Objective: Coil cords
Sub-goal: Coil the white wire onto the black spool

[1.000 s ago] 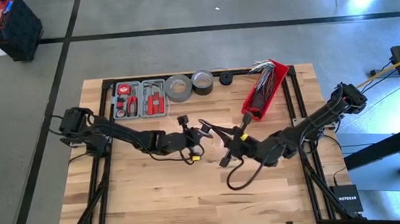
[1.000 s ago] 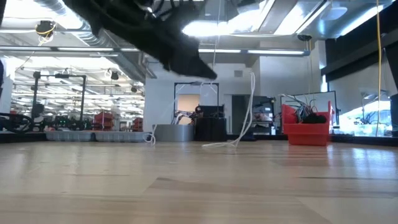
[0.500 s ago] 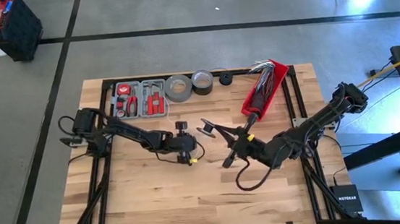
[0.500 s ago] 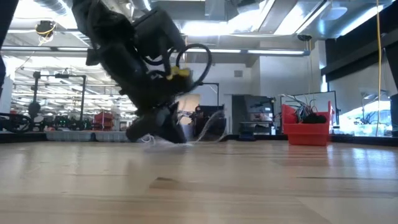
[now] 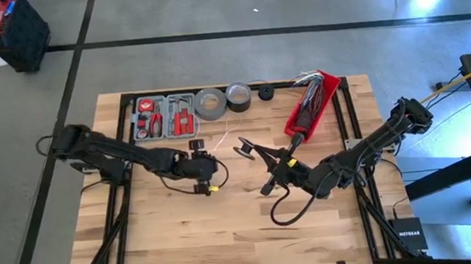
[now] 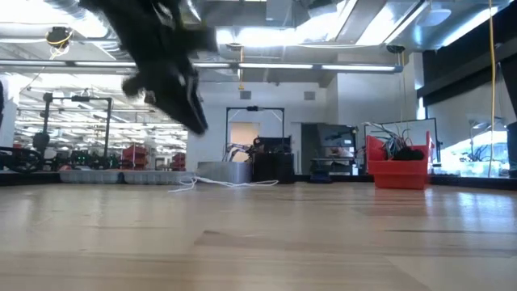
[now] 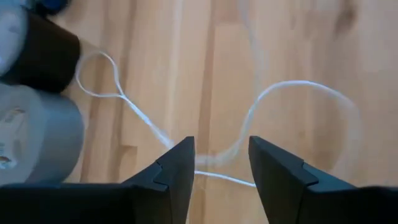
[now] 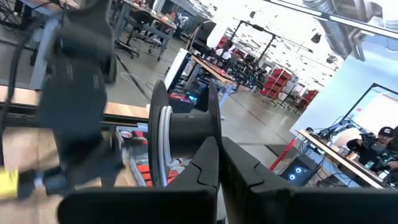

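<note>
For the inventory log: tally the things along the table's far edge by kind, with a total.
Tape rolls: 2, one grey, one darker
Tool tray: 1
Red bin: 1
Small black round item: 1
Total: 5

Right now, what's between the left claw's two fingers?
In the left wrist view, the white cord lies on the wooden table and runs across the gap between the open left claw's fingers; nothing else is there.

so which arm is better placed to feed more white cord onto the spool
Left. Its open gripper hangs right over the loose white cord; the right gripper is shut on the spool.
</note>
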Controlling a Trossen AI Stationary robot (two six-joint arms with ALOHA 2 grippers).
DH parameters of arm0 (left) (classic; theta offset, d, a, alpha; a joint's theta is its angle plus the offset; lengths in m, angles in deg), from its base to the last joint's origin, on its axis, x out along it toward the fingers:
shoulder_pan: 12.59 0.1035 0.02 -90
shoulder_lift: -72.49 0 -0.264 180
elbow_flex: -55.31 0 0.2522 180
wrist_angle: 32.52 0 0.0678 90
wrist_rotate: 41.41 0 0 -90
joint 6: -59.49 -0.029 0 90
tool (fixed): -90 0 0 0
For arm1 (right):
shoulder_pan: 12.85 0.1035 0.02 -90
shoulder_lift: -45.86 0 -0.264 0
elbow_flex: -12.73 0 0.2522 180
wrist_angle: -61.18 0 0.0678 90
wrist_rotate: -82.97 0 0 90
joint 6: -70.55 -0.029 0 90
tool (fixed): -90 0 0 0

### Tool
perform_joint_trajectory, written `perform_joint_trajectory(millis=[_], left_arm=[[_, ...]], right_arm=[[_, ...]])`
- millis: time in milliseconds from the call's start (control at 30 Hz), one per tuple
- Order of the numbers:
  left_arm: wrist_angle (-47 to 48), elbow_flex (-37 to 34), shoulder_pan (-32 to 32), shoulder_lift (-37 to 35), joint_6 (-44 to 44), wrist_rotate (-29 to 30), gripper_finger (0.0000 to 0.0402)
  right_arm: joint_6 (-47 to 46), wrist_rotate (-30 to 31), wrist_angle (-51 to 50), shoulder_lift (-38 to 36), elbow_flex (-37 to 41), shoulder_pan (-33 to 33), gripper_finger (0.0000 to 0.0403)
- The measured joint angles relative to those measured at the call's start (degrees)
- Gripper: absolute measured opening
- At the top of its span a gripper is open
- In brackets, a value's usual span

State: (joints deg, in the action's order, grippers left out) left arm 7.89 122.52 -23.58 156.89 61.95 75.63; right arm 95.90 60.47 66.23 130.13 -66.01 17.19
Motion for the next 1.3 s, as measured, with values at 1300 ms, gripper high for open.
perform_joint_trajectory(millis=[1300], left_arm=[[-48.88,-2.96,-0.84,7.09,-15.88,3.27,0.001]], right_arm=[[-4.09,-6.36,-2.41,0.11,0.12,-1.2,0.0005]])
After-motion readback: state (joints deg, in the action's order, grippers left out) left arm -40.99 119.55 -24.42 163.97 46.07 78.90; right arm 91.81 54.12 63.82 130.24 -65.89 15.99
